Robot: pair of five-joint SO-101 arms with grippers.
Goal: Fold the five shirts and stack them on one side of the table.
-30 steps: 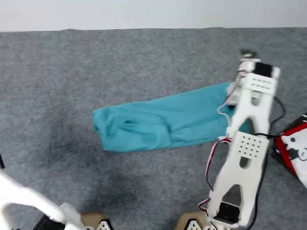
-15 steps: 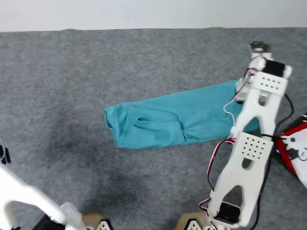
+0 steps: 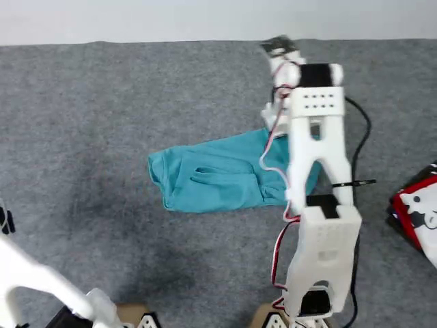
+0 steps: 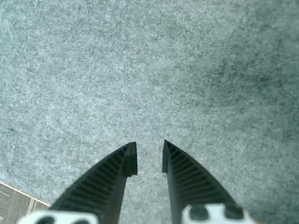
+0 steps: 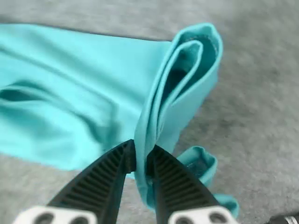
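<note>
At the near left corner of the table, my left arm (image 3: 34, 280) sits back from the work. Its left gripper (image 4: 149, 158) hangs over bare grey mat (image 4: 210, 70), the jaws only a narrow gap apart and holding nothing. I judge it is parked there to leave the fold line free.

Further in, towards the middle of the table, the right arm (image 3: 317, 171) stretches away from me across one end of the teal shirt (image 3: 212, 178). The right gripper (image 5: 140, 156) is clamped tight on a doubled edge of that shirt (image 5: 70, 93). The pinched cloth stands up in a loop above the jaws, and the rest lies flat on the mat. That lifted end looks like it is being carried over the body of the shirt, which would halve its length. The fold is not yet laid down.

At the right edge lies a red and white item (image 3: 416, 212), well apart from the shirt. I cannot tell what it is.
</note>
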